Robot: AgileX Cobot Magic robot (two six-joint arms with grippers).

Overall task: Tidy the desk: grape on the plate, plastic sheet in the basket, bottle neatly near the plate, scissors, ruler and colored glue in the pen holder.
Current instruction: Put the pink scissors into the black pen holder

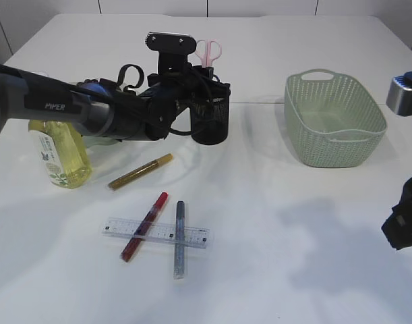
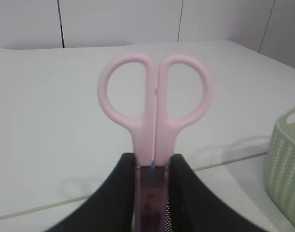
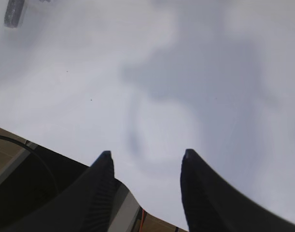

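My left gripper [image 1: 194, 79] [image 2: 153, 163] is shut on the pink scissors [image 1: 208, 51] [image 2: 154, 96]. It holds them upright, handles up, over the black mesh pen holder [image 1: 212, 123] [image 2: 169, 218]. The clear ruler [image 1: 156, 233] lies near the front. A red glue pen [image 1: 145, 226] and a silver glue pen [image 1: 179, 239] lie across it. A gold glue pen [image 1: 140, 171] lies behind them. The yellow bottle [image 1: 59, 154] stands at the left, partly behind my left arm. My right gripper [image 1: 403, 223] [image 3: 146, 157] is open and empty over bare table. The plate shows in part behind my left arm. The grape and plastic sheet are not visible.
A green woven basket [image 1: 334, 121] [image 2: 286, 169] stands at the right rear. The silver glue pen's end shows at the top left of the right wrist view [image 3: 14, 12]. The table's front edge is close under my right gripper.
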